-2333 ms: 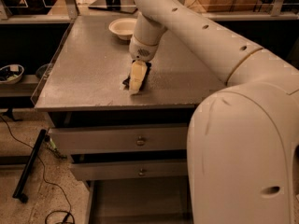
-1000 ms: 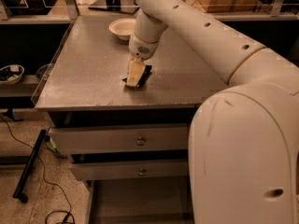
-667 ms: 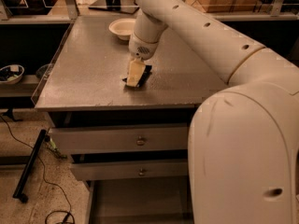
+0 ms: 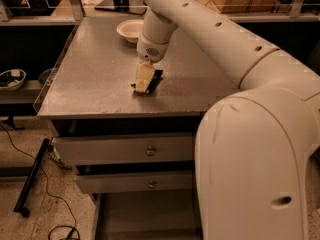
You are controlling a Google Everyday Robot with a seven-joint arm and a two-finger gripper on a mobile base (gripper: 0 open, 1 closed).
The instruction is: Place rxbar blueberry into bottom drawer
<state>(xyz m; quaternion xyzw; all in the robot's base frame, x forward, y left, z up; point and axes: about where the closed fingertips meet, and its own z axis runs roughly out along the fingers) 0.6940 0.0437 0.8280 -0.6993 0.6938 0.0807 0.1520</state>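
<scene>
The rxbar blueberry [image 4: 156, 80] is a dark flat bar lying on the grey tabletop [image 4: 95, 84], near its front middle. My gripper [image 4: 144, 80] reaches down from the white arm and sits right on the bar, covering most of it; only dark edges show at its left and right. The bottom drawer [image 4: 145, 214] is pulled out below the two closed drawers, and its flat grey floor shows.
A cream round bowl [image 4: 131, 30] stands at the back of the tabletop behind the gripper. Two closed grey drawers with small knobs [image 4: 151, 151] sit under the top. My white arm body fills the right side. Black cables and a bar lie on the floor at the left.
The gripper has closed over the bar since the earliest frame. The bar stays under it on the tabletop.
</scene>
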